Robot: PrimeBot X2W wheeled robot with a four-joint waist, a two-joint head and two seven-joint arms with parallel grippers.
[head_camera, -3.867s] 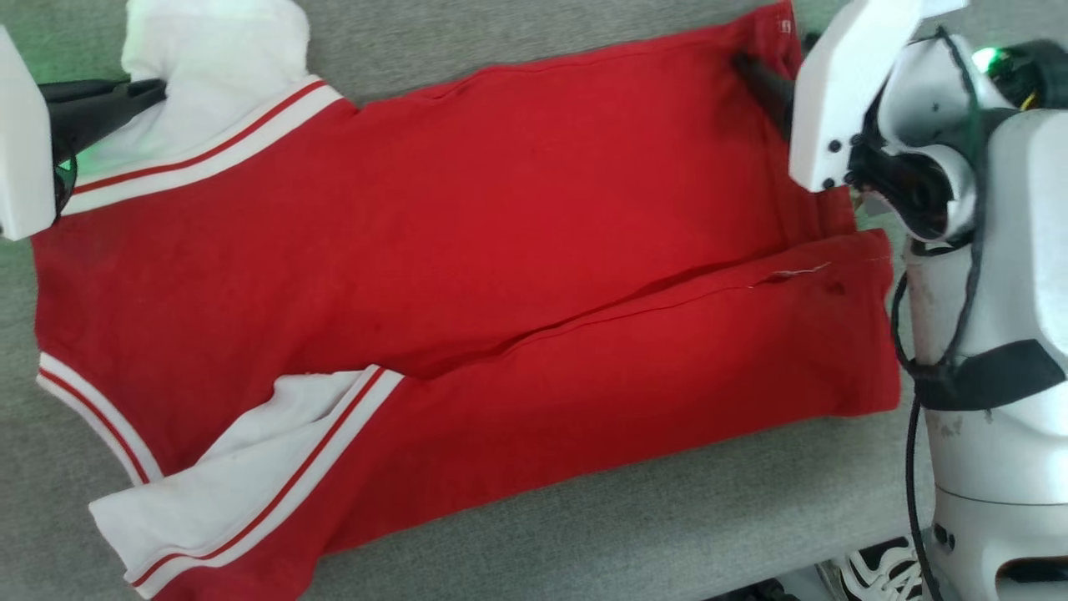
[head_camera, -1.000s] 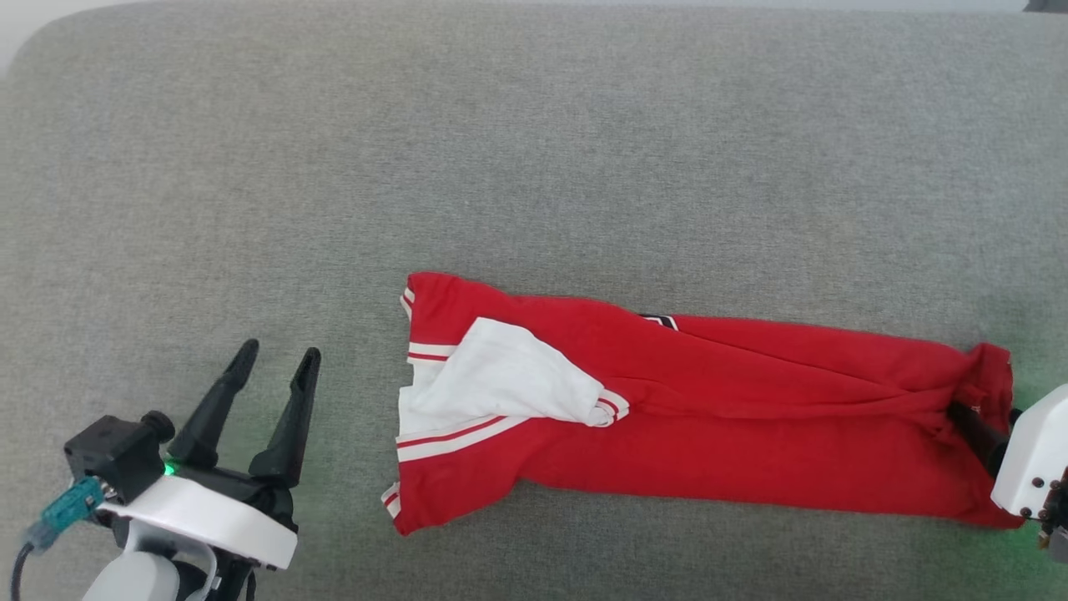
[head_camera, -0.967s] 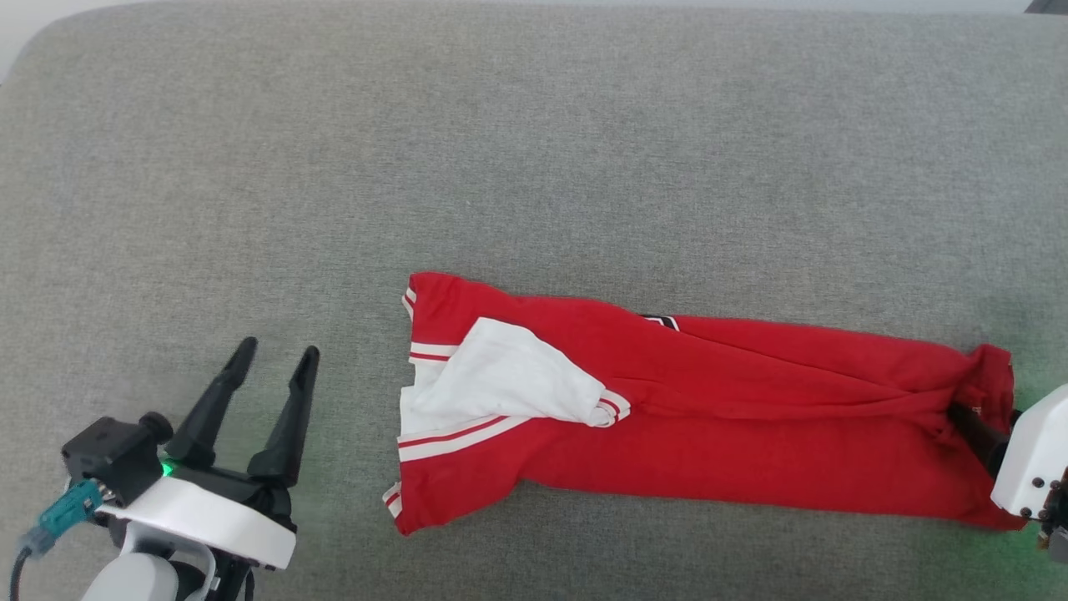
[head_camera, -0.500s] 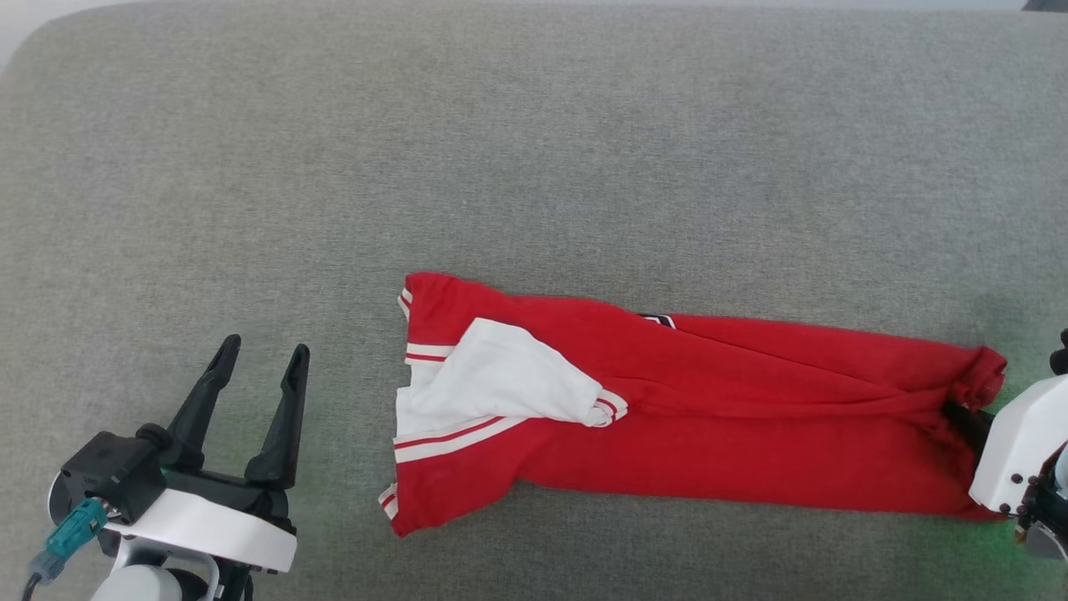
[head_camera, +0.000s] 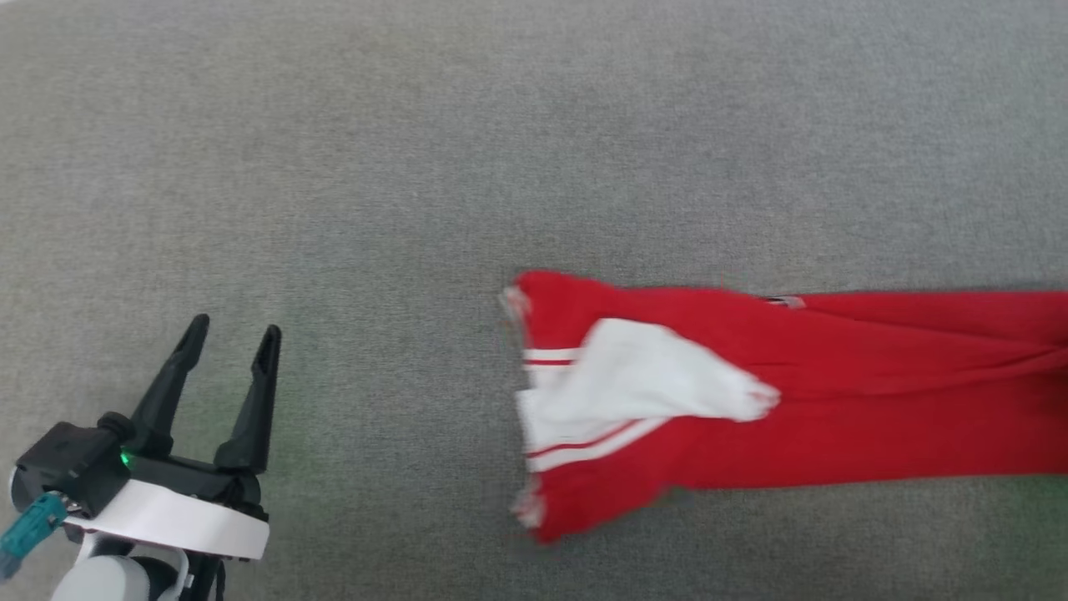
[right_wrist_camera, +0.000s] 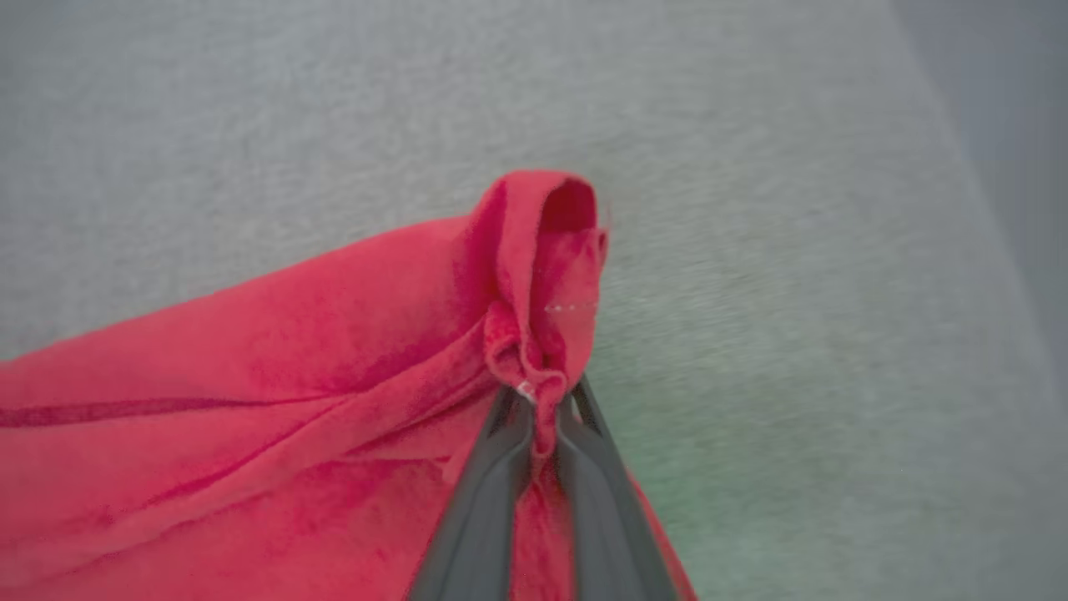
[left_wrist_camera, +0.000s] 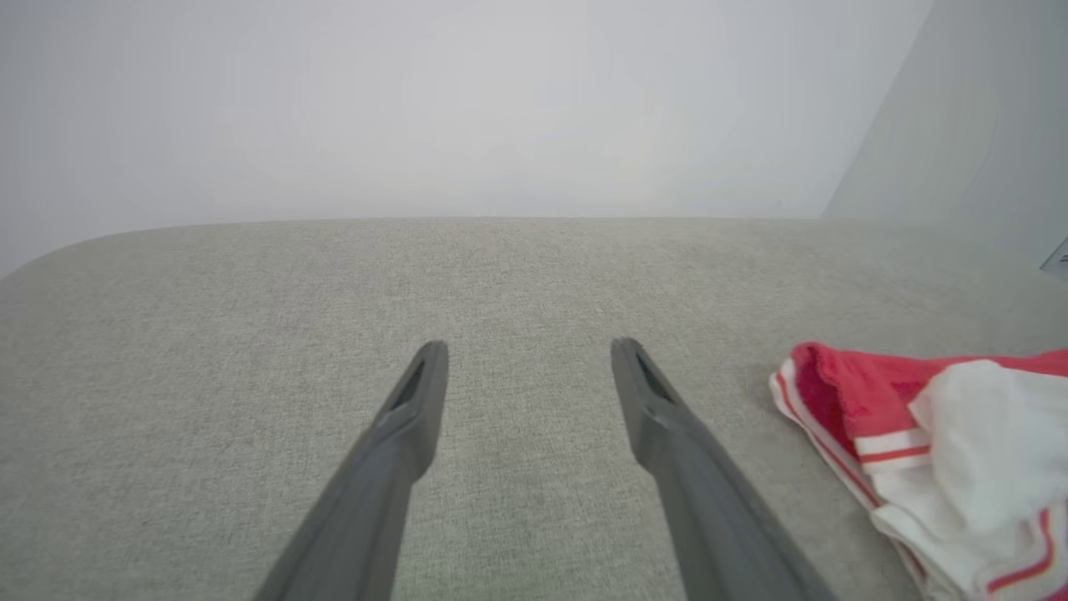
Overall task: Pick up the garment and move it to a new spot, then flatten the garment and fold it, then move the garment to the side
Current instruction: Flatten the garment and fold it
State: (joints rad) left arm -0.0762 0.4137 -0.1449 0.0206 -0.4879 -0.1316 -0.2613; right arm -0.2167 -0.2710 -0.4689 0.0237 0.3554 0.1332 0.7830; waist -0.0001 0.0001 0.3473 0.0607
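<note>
The garment [head_camera: 793, 401] lies on the grey cushion as a long, narrow red band that runs off the right edge of the head view. A white sleeve with red stripes is folded over its left end. My left gripper [head_camera: 234, 327] stands open at the lower left, well apart from the garment, with nothing between its fingers. The left wrist view has that gripper [left_wrist_camera: 529, 349] over bare cushion, and the garment's sleeve end [left_wrist_camera: 934, 434] is off to the right. My right gripper [right_wrist_camera: 541, 392] is shut on a bunched fold of the garment's red hem [right_wrist_camera: 542, 250].
The grey fabric cushion [head_camera: 501, 167] spreads wide behind and to the left of the garment. A pale wall [left_wrist_camera: 417, 100] rises past its far edge. In the right wrist view the cushion's edge [right_wrist_camera: 984, 209] runs well to the right of the pinched hem.
The head view has shifted. The garment now lies farther right of my left gripper, drawn along by its pinched hem. The right gripper has left the head view.
</note>
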